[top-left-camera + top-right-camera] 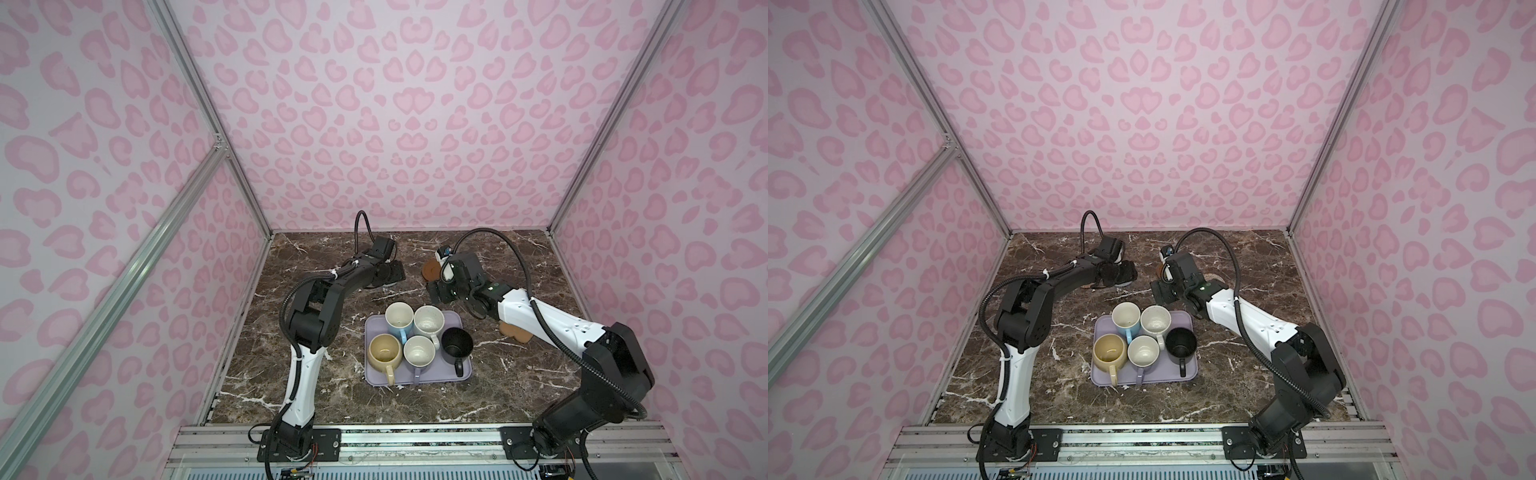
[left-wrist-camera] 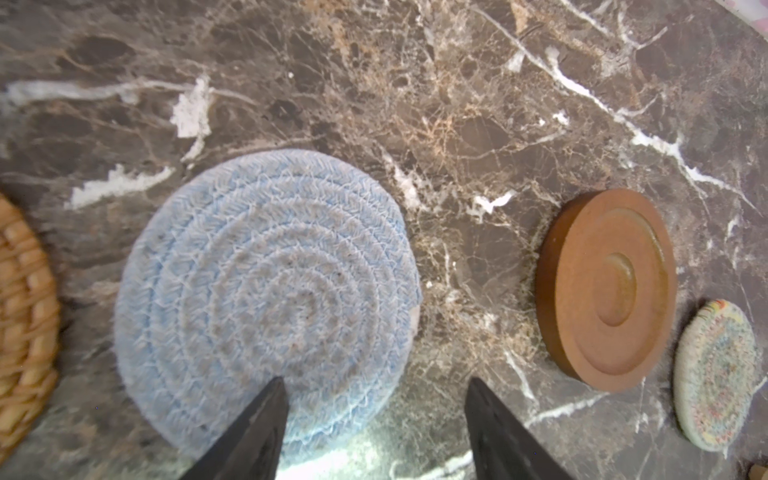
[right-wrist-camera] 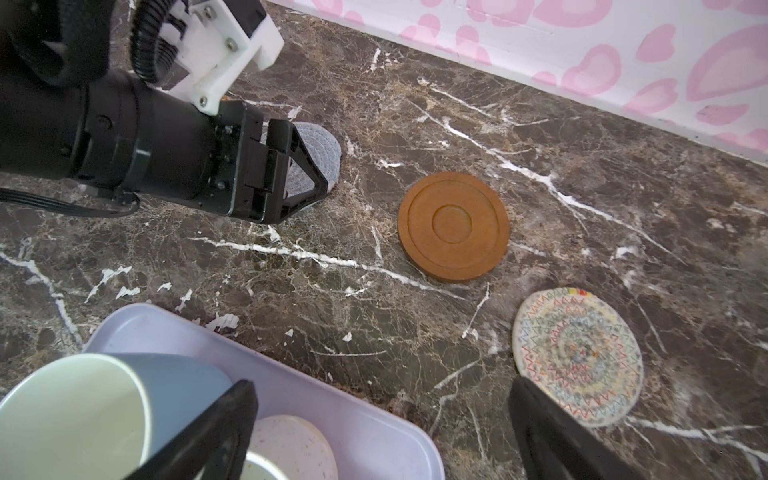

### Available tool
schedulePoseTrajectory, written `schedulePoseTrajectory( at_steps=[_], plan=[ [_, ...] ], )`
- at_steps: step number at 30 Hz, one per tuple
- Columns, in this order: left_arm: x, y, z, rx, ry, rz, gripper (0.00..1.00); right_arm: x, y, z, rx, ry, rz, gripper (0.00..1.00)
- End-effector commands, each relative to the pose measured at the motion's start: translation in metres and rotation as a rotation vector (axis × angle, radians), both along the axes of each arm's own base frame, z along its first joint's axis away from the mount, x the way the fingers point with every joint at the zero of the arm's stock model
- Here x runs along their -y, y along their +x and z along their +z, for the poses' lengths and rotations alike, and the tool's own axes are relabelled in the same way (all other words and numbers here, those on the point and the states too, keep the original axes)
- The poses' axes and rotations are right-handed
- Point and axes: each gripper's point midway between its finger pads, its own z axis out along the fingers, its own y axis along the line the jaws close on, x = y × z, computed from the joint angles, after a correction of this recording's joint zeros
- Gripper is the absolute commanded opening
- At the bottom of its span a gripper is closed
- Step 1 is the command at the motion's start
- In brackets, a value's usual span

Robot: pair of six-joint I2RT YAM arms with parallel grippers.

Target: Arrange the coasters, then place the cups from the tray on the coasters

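Under the right arm (image 1: 540,318) hides half the paw coaster (image 1: 513,331); left gripper (image 2: 376,386) and right gripper (image 3: 382,384) gape.

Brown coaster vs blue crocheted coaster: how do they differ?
The brown coaster is rigid and smooth with moulded concentric rings; the blue crocheted coaster is soft coiled yarn. The brown coaster is one even colour; the blue crocheted coaster mixes pale blue with grey-white. The blue crocheted coaster lies partly beneath the left end effector; the brown coaster lies uncovered. Both are round, flat on the marble table, with no cup on them.
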Motion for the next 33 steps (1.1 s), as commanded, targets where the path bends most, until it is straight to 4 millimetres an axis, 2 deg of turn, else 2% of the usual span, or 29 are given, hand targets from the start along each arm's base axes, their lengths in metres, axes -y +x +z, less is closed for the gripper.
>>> schedulePoseTrajectory(
  at_steps=[1, 2, 4, 11, 15, 21, 22, 24, 27, 30, 33],
  plan=[
    [-0.003, -0.015, 0.002, -0.055, -0.002, -0.010, 0.76, -0.002, 0.006, 0.001, 0.008, 0.010, -0.008, 0.97],
    [0.002, -0.013, 0.010, -0.034, -0.026, -0.028, 0.79, -0.001, 0.008, 0.002, 0.012, 0.010, -0.019, 0.98],
    [0.007, -0.008, 0.026, 0.007, -0.050, -0.055, 0.90, 0.003, 0.011, 0.004, 0.016, 0.002, -0.039, 0.98],
    [0.008, 0.007, 0.093, 0.176, -0.115, -0.074, 0.99, 0.012, 0.017, 0.015, 0.038, 0.010, -0.078, 0.98],
    [0.009, -0.007, 0.128, 0.242, -0.179, -0.092, 0.98, 0.020, 0.023, 0.012, 0.036, 0.017, -0.111, 0.98],
    [-0.009, -0.040, 0.164, 0.319, -0.223, -0.053, 0.98, 0.035, 0.044, -0.008, -0.033, 0.018, -0.177, 0.98],
    [-0.012, -0.048, 0.163, 0.320, -0.235, -0.049, 0.98, 0.038, 0.049, -0.011, -0.041, 0.016, -0.186, 0.98],
    [-0.014, -0.059, 0.173, 0.340, -0.280, -0.045, 0.98, 0.042, 0.058, -0.019, -0.063, 0.016, -0.207, 0.98],
    [-0.007, -0.075, 0.182, 0.344, -0.361, -0.065, 0.98, 0.050, 0.072, -0.035, -0.117, 0.019, -0.242, 0.98],
    [0.002, -0.085, 0.184, 0.343, -0.398, -0.096, 0.98, 0.052, 0.084, -0.047, -0.145, 0.009, -0.254, 0.97],
    [0.003, -0.084, 0.177, 0.332, -0.367, -0.087, 0.98, 0.054, 0.094, -0.063, -0.193, 0.004, -0.258, 0.91]
  ],
)
